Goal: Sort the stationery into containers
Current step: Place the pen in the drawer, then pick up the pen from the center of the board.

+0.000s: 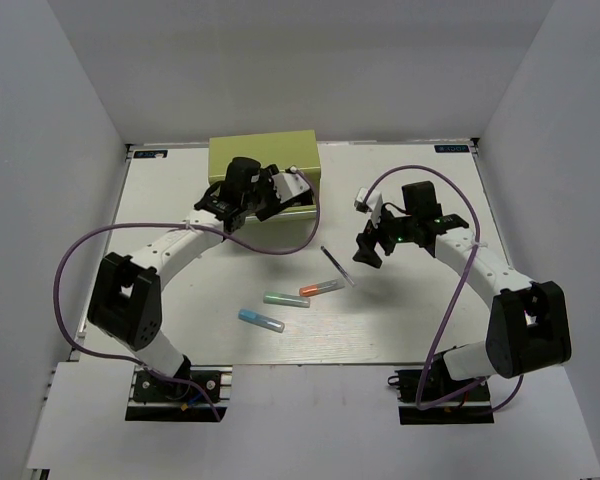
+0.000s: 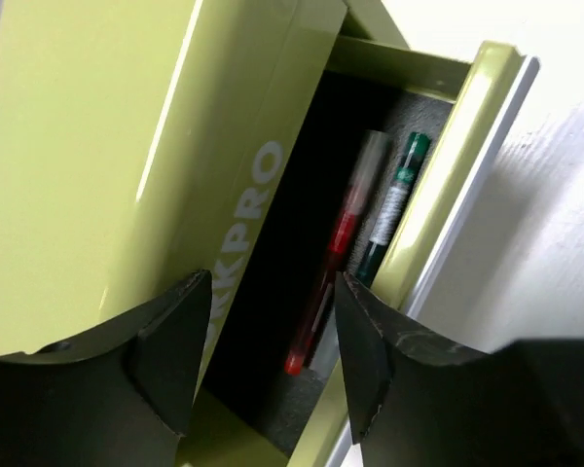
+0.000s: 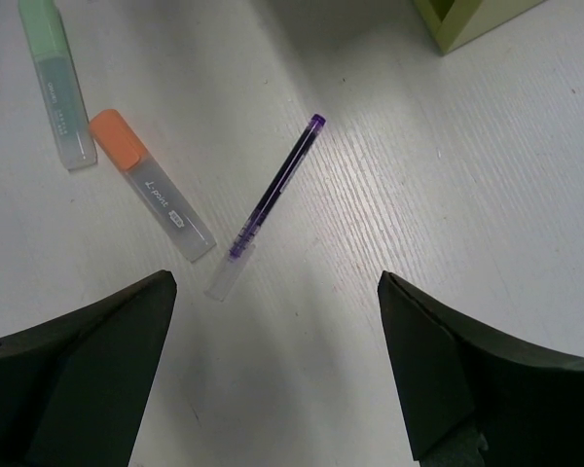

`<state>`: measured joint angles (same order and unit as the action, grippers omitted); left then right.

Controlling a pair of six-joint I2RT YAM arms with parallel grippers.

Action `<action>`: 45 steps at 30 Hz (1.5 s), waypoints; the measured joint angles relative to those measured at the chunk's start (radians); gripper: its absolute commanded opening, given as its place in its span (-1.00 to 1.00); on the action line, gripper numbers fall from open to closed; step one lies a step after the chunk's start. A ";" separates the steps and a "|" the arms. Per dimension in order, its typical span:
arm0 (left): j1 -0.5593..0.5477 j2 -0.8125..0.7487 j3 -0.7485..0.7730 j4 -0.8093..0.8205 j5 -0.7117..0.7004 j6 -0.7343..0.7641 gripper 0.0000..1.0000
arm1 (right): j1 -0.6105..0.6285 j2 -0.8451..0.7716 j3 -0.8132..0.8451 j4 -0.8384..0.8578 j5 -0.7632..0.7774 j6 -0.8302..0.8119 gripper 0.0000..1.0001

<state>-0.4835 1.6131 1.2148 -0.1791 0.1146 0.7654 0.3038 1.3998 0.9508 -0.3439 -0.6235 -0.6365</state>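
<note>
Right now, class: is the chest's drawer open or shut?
Open: the drawer sticks out of the chest, showing a red pen and dark pen inside.

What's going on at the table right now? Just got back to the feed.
The left end effector hangs open at the olive-green chest, over its pulled-out drawer, where a red pen and a green-capped pen already lie. The right end effector hangs open above a purple pen on the table. An orange marker, a green marker and a blue marker lie loose nearby.
</note>
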 measured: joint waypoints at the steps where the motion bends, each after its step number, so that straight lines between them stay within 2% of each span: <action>1: -0.002 -0.007 -0.011 0.003 0.000 -0.002 0.32 | 0.000 0.000 0.000 0.000 -0.003 0.000 0.81; 8: -0.001 -0.063 -0.018 0.006 -0.007 -0.014 0.49 | 0.021 0.087 0.048 -0.007 -0.007 0.013 0.81; 10: -0.003 -0.104 -0.026 0.014 -0.021 -0.025 0.81 | 0.029 0.114 0.055 -0.004 -0.003 0.030 0.81; 11: -0.003 -0.126 -0.031 0.014 -0.023 -0.034 0.87 | 0.033 0.122 0.056 -0.001 -0.001 0.036 0.81; 15: -0.003 -0.221 -0.031 0.015 -0.031 -0.095 0.96 | 0.068 0.153 0.057 0.030 0.032 0.086 0.62; 16: -0.003 -0.246 -0.031 0.013 -0.031 -0.113 0.99 | 0.078 0.159 0.057 0.043 0.046 0.100 0.52; 20: -0.003 -0.359 -0.030 0.000 -0.053 -0.240 0.99 | 0.135 0.191 0.057 0.113 0.132 0.163 0.32; 24: -0.003 -0.486 -0.048 -0.027 -0.115 -0.463 0.99 | 0.192 0.250 0.057 0.180 0.238 0.224 0.23; 28: -0.003 -0.601 -0.118 -0.096 -0.203 -0.745 0.99 | 0.231 0.320 0.058 0.205 0.325 0.284 0.23; 35: -0.001 -0.632 -0.279 -0.274 -0.279 -1.200 0.99 | 0.262 0.368 0.061 0.222 0.436 0.322 0.15; 40: -0.001 -0.685 -0.437 -0.374 -0.321 -1.563 0.99 | 0.278 0.378 0.061 0.234 0.478 0.332 -0.10; 45: 0.000 -0.691 -0.480 -0.467 -0.335 -1.825 0.99 | 0.288 0.376 0.045 0.253 0.493 0.347 -0.37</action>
<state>-0.4835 0.9218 0.7345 -0.6464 -0.2199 -1.0595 0.5915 1.7756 0.9962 -0.0906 -0.1303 -0.2897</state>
